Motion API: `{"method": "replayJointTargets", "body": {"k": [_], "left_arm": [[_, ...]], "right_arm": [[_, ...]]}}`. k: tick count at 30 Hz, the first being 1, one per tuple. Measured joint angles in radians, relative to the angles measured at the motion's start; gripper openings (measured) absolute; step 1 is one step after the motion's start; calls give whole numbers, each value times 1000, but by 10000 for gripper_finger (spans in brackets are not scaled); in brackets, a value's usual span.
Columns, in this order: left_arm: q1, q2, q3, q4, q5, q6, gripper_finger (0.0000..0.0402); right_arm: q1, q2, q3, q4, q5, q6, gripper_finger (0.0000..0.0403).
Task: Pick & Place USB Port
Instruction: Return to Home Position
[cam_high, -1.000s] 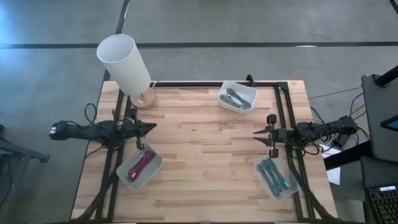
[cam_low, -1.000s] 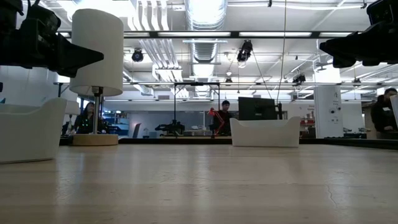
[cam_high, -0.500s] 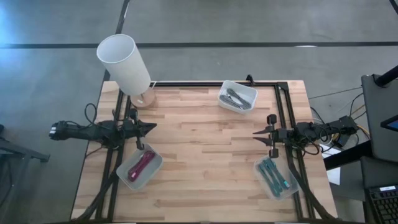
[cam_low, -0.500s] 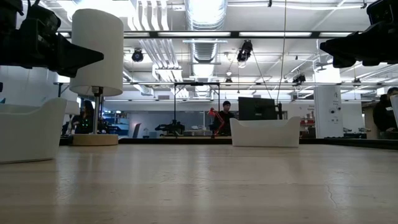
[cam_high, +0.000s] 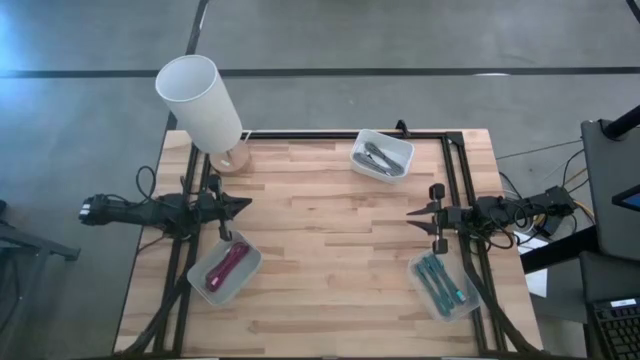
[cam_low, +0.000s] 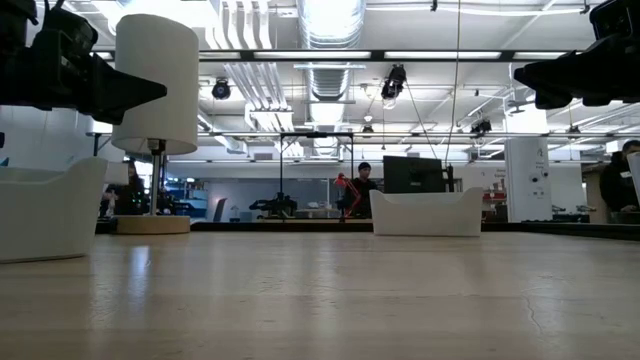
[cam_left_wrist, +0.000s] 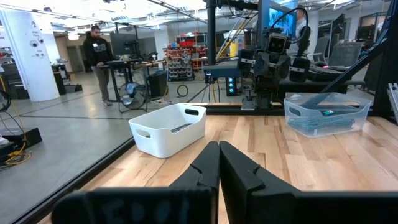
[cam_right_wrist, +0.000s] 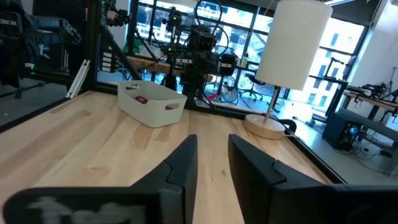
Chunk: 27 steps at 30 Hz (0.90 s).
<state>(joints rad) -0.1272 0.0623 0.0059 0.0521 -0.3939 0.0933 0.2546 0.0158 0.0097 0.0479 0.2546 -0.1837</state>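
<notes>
Holds the left gripper (cam_high: 247, 204) above the desk's (cam_high: 320, 250) left edge, fingers together, empty. Holds the right gripper (cam_high: 410, 213) above the right edge, fingers slightly apart. Shows the red cable (cam_high: 228, 265) in the gray bin (cam_high: 252, 252), and seemingly two blue cables (cam_high: 440, 280) in the transparent bin (cam_high: 470, 303).

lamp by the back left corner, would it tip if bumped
Likely top-heavy: the big white shade sits high on a thin stem over a small wooden base, so a bump up high could tip it. Pushed at the base, it would probably slide.
</notes>
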Motion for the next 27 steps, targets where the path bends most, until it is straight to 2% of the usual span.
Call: {"method": "replayJointTargets", "body": {"k": [7, 21, 27], "left_arm": [[0, 0, 0, 0, 0, 0, 12], [1, 0, 0, 0, 0, 0, 12], [1, 0, 0, 0, 0, 0, 12]], "right_arm": [[0, 0, 0, 0, 0, 0, 90], [0, 0, 0, 0, 0, 0, 68], [0, 0, 0, 0, 0, 0, 73]]}}
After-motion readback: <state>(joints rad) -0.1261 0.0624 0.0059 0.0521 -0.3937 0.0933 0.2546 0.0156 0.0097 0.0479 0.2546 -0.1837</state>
